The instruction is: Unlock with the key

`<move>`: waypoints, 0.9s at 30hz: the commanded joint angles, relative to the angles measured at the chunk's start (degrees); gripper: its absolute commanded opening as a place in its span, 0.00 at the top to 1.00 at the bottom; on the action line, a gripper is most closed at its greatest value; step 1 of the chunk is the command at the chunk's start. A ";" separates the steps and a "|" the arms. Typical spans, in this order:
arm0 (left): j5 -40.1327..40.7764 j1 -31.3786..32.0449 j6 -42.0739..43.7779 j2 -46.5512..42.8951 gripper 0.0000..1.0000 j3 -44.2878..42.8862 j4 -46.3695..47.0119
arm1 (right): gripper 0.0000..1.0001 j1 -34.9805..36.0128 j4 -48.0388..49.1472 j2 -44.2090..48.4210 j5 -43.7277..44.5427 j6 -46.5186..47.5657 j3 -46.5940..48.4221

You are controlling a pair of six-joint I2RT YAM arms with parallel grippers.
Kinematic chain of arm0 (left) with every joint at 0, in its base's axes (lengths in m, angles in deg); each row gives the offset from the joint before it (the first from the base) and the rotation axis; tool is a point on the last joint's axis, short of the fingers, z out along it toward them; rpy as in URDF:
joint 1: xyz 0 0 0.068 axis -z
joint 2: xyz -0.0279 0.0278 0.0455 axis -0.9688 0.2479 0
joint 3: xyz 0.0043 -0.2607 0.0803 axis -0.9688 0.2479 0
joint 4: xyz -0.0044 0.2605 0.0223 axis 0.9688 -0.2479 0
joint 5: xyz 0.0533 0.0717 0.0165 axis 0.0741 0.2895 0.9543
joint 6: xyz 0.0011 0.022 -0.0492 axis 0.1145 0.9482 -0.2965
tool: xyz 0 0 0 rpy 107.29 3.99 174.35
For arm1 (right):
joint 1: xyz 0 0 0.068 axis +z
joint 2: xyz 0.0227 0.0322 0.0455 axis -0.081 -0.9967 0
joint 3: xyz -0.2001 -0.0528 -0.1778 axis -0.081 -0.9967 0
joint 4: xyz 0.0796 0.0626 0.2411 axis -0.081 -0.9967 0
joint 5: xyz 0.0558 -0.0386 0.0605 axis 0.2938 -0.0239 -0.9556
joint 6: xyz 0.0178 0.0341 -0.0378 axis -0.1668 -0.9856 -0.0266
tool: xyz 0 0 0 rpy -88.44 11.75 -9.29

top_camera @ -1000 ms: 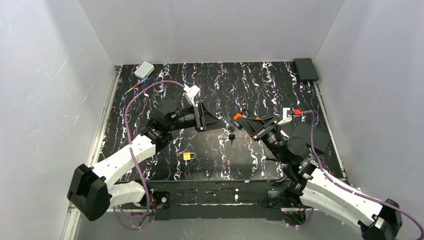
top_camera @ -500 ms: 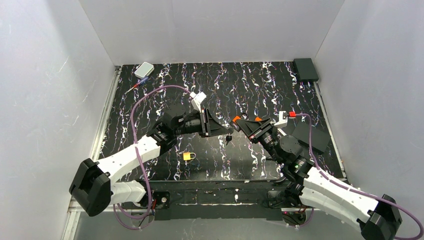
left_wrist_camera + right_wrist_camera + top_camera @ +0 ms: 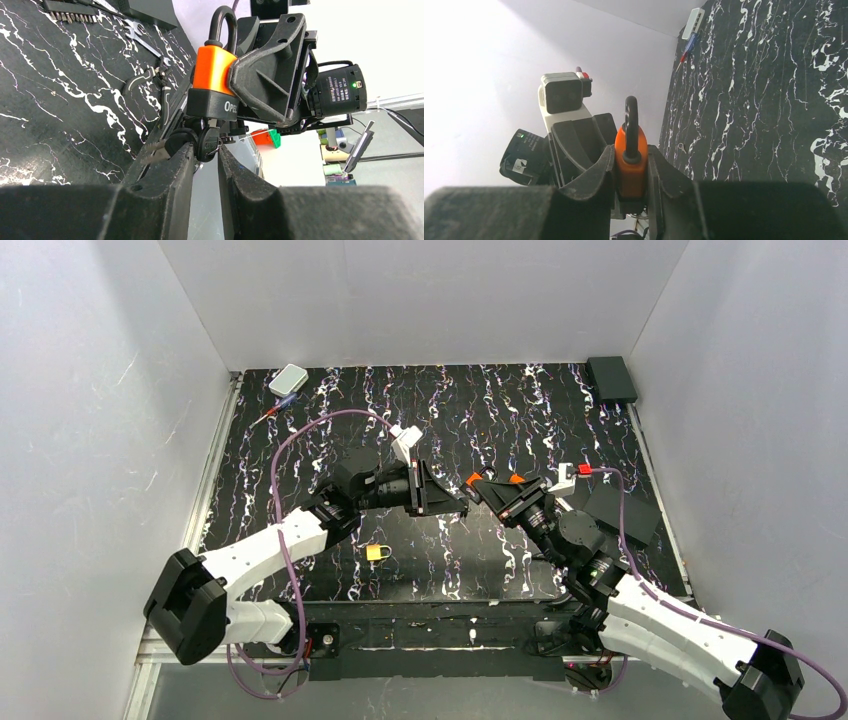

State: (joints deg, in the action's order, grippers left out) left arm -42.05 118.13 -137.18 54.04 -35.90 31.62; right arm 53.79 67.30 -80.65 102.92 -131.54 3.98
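Note:
My right gripper [image 3: 480, 490] is shut on the orange padlock [image 3: 630, 165] and holds it above the table, shackle up; the same padlock, with its black base, shows in the left wrist view [image 3: 212, 75]. The small black key [image 3: 208, 142] points up at the padlock's underside. My left gripper [image 3: 206, 148] has come in from the left [image 3: 452, 504], and its two fingertips press on either side of the key's head. A second dark key head [image 3: 175, 141] on the same ring lies outside the left finger.
A small yellow padlock [image 3: 377, 552] lies on the black marbled table [image 3: 440, 570] in front of the arms. A white box [image 3: 288, 379] and a screwdriver [image 3: 272, 415] sit far left, a black box [image 3: 611, 378] far right. A wrench [image 3: 142, 42] and pliers [image 3: 145, 80] lie to the right.
My left gripper has moved right to the padlock with the key it already held. My right gripper has shifted slightly left and down with the padlock.

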 commanded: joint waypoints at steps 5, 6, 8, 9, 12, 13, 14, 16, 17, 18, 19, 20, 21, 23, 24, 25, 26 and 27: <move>-1.10 0.46 0.63 0.76 0.91 -2.23 1.56 | 0.99 0.07 4.97 -0.46 0.01 -0.52 2.16; -1.26 0.46 0.57 0.82 0.94 -2.26 1.64 | 0.99 0.05 4.95 -0.56 0.00 -0.54 2.16; -1.46 0.48 0.54 1.14 1.00 -2.35 1.64 | 0.99 0.07 4.86 -0.65 0.10 -0.60 2.21; -1.50 0.50 0.58 1.16 1.00 -2.31 1.63 | 0.99 0.07 4.84 -0.74 0.11 -0.56 2.30; -1.39 0.49 0.84 1.29 1.00 -2.27 1.69 | 0.99 0.07 4.23 -1.08 -0.06 -0.47 2.67; -1.30 0.46 0.97 1.30 1.00 -2.27 1.65 | 0.99 0.06 4.14 -1.24 -0.09 -0.41 2.77; -1.28 0.46 1.02 1.49 1.00 -2.34 1.66 | 0.99 0.07 4.12 -1.49 -0.23 -0.44 2.78; -1.36 0.50 1.19 1.70 1.00 -2.59 1.66 | 0.99 0.07 4.01 -1.77 -0.42 -0.55 2.79; -1.50 0.50 1.18 1.94 1.00 -2.76 1.64 | 0.99 0.07 4.03 -1.93 -0.56 -0.58 2.78; -1.62 0.43 1.24 2.30 1.00 -2.94 1.61 | 0.99 0.07 4.03 -2.09 -0.62 -0.55 2.78; -1.65 0.45 1.42 2.59 1.00 -3.21 1.67 | 0.99 0.07 3.88 -2.10 -0.68 -0.50 2.80; -1.65 0.44 1.45 2.68 1.00 -3.24 1.63 | 0.99 0.05 3.66 -1.99 -0.71 -0.48 2.82; -1.58 0.45 1.59 2.70 1.00 -3.24 1.69 | 0.99 0.07 3.40 -1.81 -0.62 -0.34 2.86; -0.93 0.43 2.08 2.36 1.00 -2.75 1.66 | 0.99 0.07 2.84 -1.53 -0.32 -0.30 2.79; -0.35 0.48 2.62 1.99 1.00 -2.43 1.67 | 0.99 0.07 2.45 -1.34 -0.11 -0.70 2.78; 0.78 0.75 4.75 1.30 1.00 -2.36 1.38 | 0.99 0.07 -0.04 -1.17 0.58 -1.42 3.60; 2.51 1.72 7.87 -0.17 1.00 -2.99 -1.05 | 0.99 0.07 -12.42 -1.48 2.46 -5.25 7.25; 5.27 2.66 12.20 -1.25 1.00 -5.45 -6.86 | 0.99 0.07 -22.04 -2.17 3.82 -5.61 12.08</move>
State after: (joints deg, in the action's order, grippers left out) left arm -41.65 118.17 -134.01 56.62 -36.21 30.83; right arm 53.25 61.90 -82.73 104.98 -132.81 4.88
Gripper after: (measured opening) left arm 0.028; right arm 0.295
